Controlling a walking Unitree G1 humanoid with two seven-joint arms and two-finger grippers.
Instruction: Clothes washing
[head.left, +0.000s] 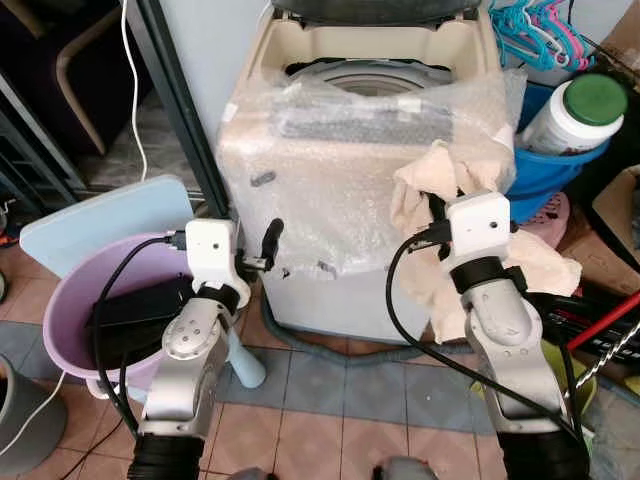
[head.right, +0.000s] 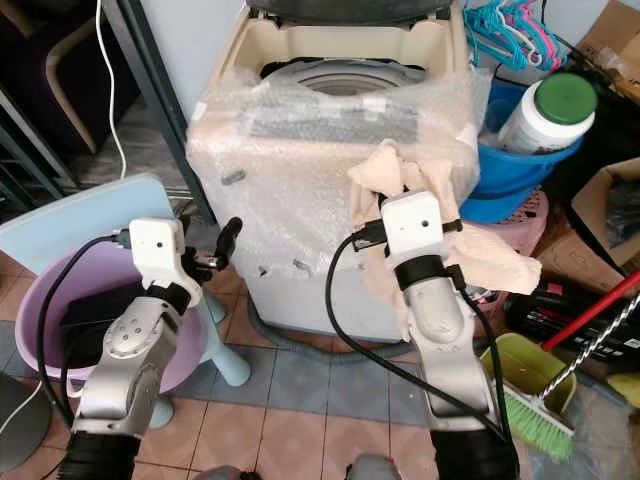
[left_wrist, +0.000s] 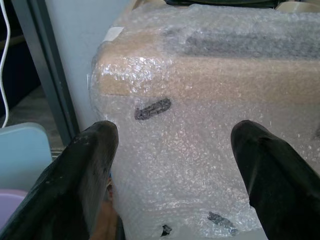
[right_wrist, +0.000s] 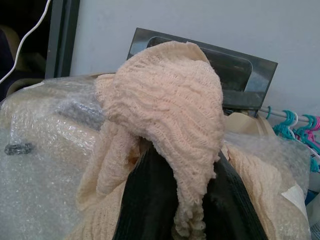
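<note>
Before bubble-wrapped washing machine (head.left: 350, 150) — right hand (head.left: 436, 208) pinches peach knitted cloth (right_wrist: 165, 130), raised against front edge; left hand (left_wrist: 172, 175) spread, near lower left corner, above purple basin (head.left: 70, 300).

Tiled floor (head.left: 330, 400), pale wall (right_wrist: 165, 20), dark metal post (head.left: 180, 110)

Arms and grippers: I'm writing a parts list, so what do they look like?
Both arms are silver metal with black ribbed collars. The left arm and right arm each carry a white boxy wrist block with a black cable looping down from it. Each gripper, left and right, has two long black fingers.
</note>
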